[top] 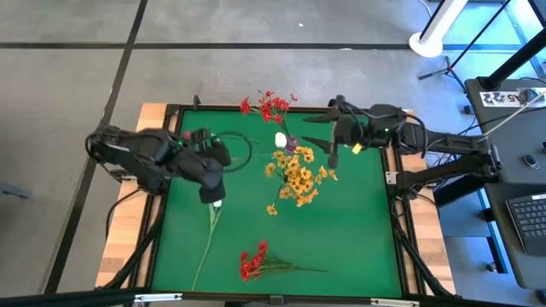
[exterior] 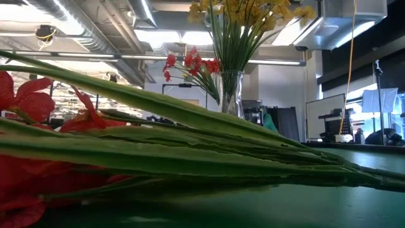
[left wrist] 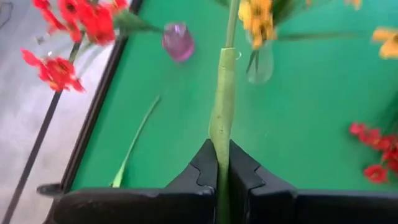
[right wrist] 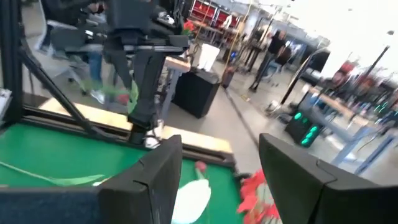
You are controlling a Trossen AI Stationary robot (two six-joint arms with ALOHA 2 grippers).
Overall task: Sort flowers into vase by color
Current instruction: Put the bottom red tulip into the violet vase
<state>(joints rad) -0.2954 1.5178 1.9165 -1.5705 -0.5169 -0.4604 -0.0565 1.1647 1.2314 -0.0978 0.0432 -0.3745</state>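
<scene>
Closest to us, our left gripper has its fingers shut on a green stem, short of the vase of yellow flowers. We should lift steadily and avoid bending it. Right gripper moves, fingers apart and empty, beside the vase.

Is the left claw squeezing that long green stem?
Yes, shut: the left gripper pinches the green stem between its fingers.

place: lab – exposed ceiling ducts | equipment racks
</scene>
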